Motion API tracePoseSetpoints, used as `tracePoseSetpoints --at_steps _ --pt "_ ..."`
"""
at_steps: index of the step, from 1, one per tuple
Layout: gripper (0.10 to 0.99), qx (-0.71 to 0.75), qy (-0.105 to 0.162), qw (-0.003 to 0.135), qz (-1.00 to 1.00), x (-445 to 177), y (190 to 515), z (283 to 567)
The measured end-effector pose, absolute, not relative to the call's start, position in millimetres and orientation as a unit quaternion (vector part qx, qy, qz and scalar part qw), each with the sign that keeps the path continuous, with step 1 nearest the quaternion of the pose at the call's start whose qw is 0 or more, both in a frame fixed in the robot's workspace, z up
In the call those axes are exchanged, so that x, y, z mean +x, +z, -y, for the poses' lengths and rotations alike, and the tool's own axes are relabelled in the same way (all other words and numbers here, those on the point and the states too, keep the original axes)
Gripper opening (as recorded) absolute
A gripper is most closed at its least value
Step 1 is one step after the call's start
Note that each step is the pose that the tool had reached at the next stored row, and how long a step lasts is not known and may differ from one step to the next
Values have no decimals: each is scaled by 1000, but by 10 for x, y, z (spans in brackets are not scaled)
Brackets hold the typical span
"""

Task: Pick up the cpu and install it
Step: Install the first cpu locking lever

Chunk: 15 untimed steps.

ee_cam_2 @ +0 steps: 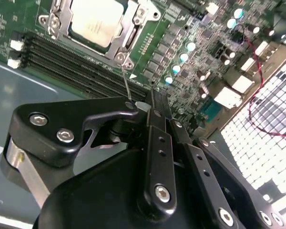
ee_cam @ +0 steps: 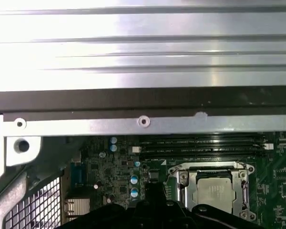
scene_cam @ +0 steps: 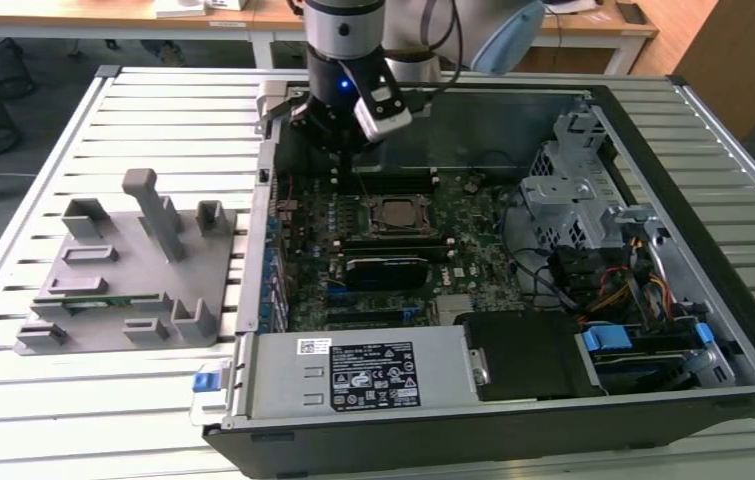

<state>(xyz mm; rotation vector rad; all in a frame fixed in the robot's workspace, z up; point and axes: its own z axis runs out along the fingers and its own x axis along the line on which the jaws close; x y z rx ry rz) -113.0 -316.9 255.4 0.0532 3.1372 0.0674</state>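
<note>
Arm upright, wrist pointing straight down, gripper (ee_cam_2: 155, 102) with jaws closed together, holding nothing

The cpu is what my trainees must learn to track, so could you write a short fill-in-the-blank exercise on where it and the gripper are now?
1. The cpu sits in its ____ on the motherboard.
2. The cpu's top face is ____ in colour.
3. The gripper hangs over the ____ slots beside the socket.
4. The grey fixture stands ____ the computer case.

Missing words: socket; silver; memory; outside
</note>
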Motion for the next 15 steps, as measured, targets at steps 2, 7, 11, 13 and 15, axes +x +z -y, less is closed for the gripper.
tracePoseSetpoints --at_steps 2,7,11,13,15 --pt "106 15 21 2 -1000 -1130 2553 3157" --pt "106 13 22 2 -1000 -1124 2553 3141" --pt "106 12 23 2 -1000 -1089 2552 3140" --pt "106 11 23 2 -1000 -1062 2553 3141" --pt "106 11 24 2 -1000 -1020 2552 3141"
